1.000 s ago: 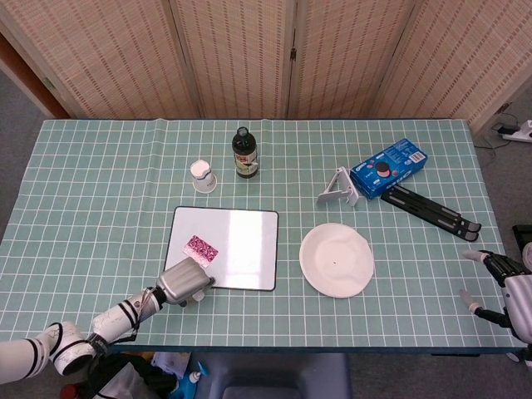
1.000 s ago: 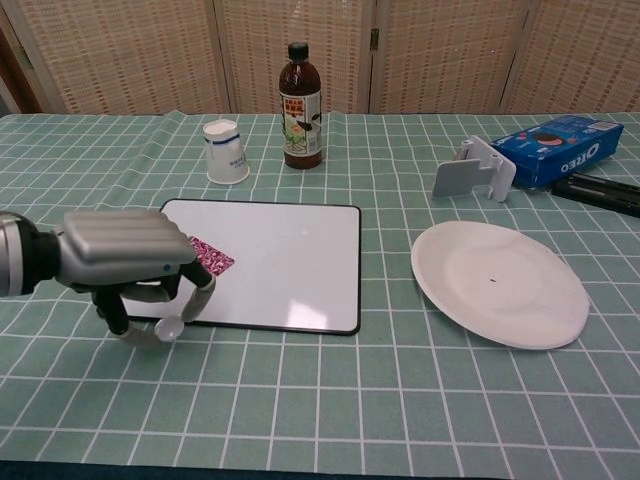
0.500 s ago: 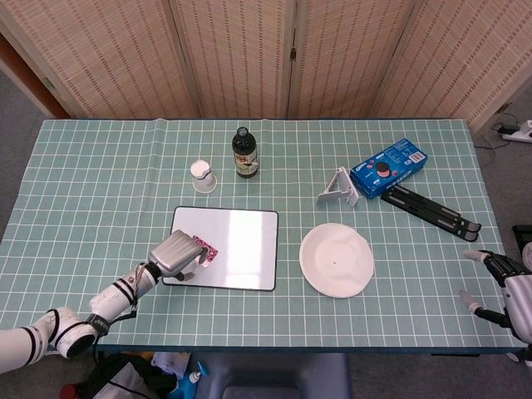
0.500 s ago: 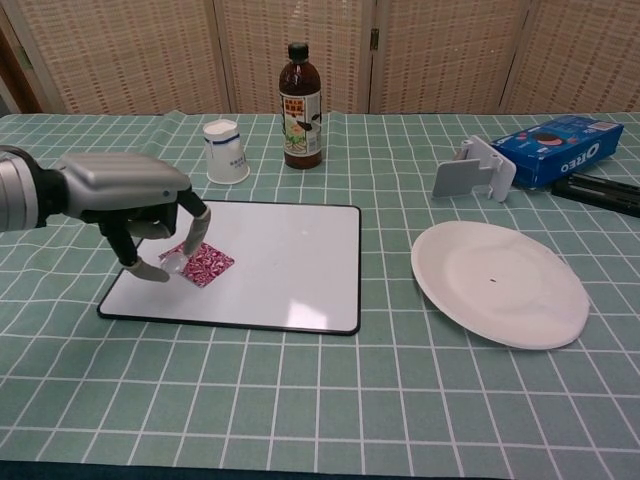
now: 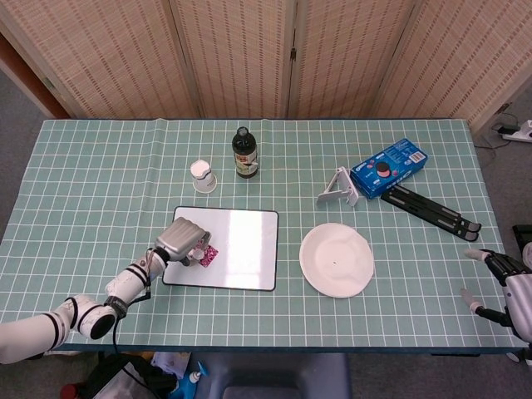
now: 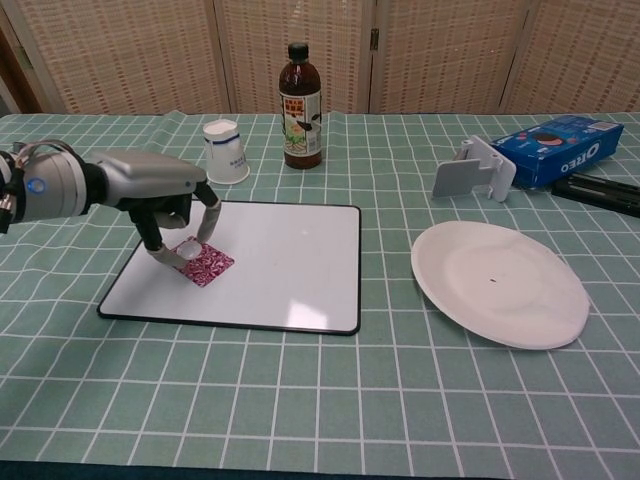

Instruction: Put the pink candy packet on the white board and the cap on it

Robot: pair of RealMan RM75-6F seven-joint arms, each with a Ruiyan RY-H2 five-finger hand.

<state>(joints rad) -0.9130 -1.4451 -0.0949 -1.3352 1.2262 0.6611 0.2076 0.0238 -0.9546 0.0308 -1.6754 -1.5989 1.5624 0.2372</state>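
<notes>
Left hand pinches small round cap over glossy pink packet lying flat on smooth white board; right hand fingers spread, empty

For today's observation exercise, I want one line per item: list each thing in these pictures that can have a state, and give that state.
Pink candy packet: flat on the white board, by its left edge.
Cap: pinched in the left hand's fingers, over the packet.
White board: flat on the table.
Left hand: holds the cap.
Right hand: off the table's right end, fingers apart, holding nothing.
Bottle: upright, capped.
Paper cup: upside down.
White plate: bare.
</notes>
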